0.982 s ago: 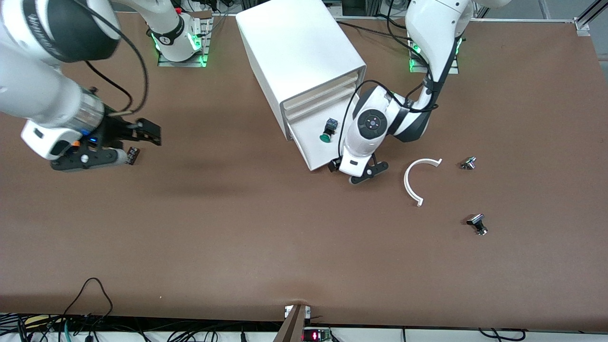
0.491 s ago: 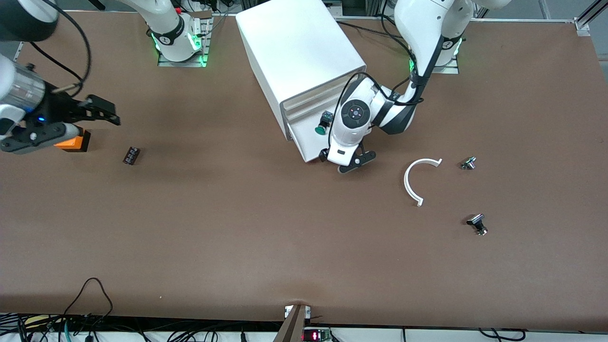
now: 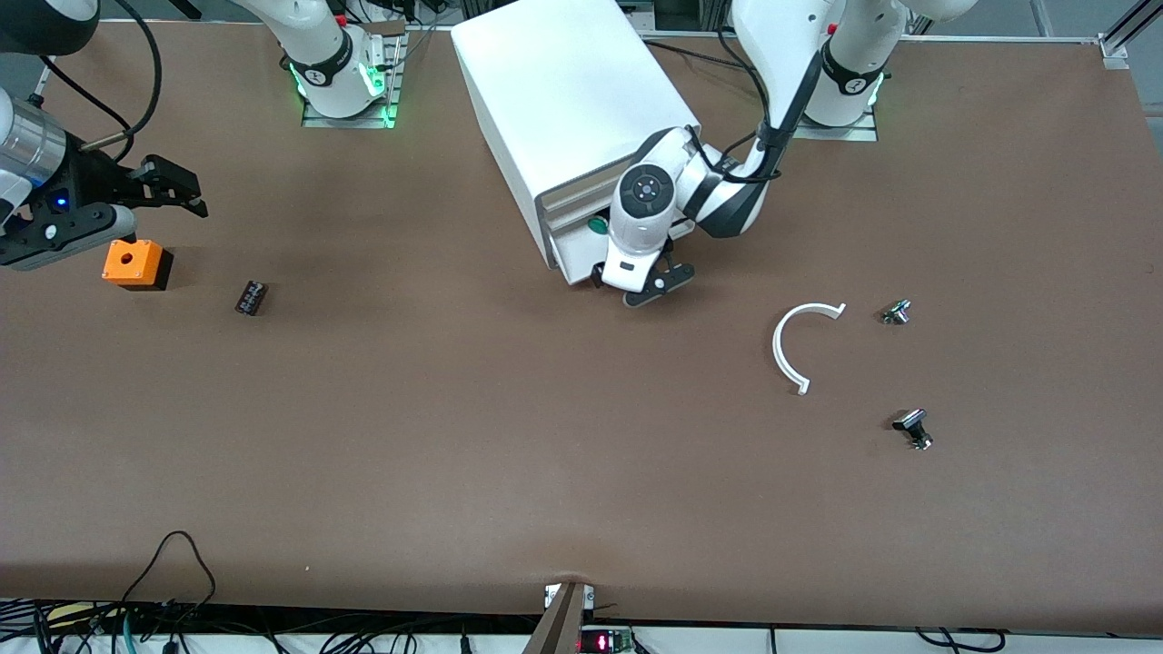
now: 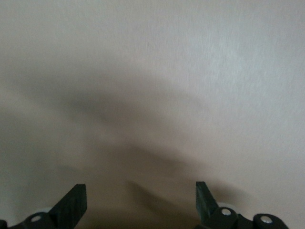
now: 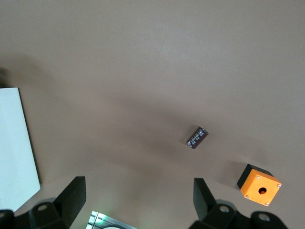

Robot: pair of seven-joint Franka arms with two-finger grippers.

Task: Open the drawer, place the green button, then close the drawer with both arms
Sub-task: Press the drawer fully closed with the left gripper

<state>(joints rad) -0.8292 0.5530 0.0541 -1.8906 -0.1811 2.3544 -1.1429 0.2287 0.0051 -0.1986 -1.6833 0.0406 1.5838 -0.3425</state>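
The white cabinet [image 3: 572, 91] stands at the back middle of the table. Its lowest drawer [image 3: 574, 254] sticks out only a little. The button [image 3: 597, 224] lies in it, with just its green cap showing at the opening. My left gripper [image 3: 641, 289] is open and empty, and its hand rests against the drawer front. The left wrist view shows only my left gripper [image 4: 138, 205] and a blurred pale surface close up. My right gripper [image 3: 173, 191] is open and empty, up over the table at the right arm's end; it also shows in the right wrist view [image 5: 138, 198].
An orange box with a hole [image 3: 136, 263] and a small black part [image 3: 252, 297] lie near my right gripper; both show in the right wrist view, the box [image 5: 259, 185] and the part [image 5: 197, 137]. A white curved piece [image 3: 787, 369] and two black-capped silver parts [image 3: 897, 312] [image 3: 913, 427] lie toward the left arm's end.
The drawer has slid into the cabinet with my left hand against its front, leaving only the button's cap showing. My right gripper has drawn back toward its end of the table, uncovering the orange box.
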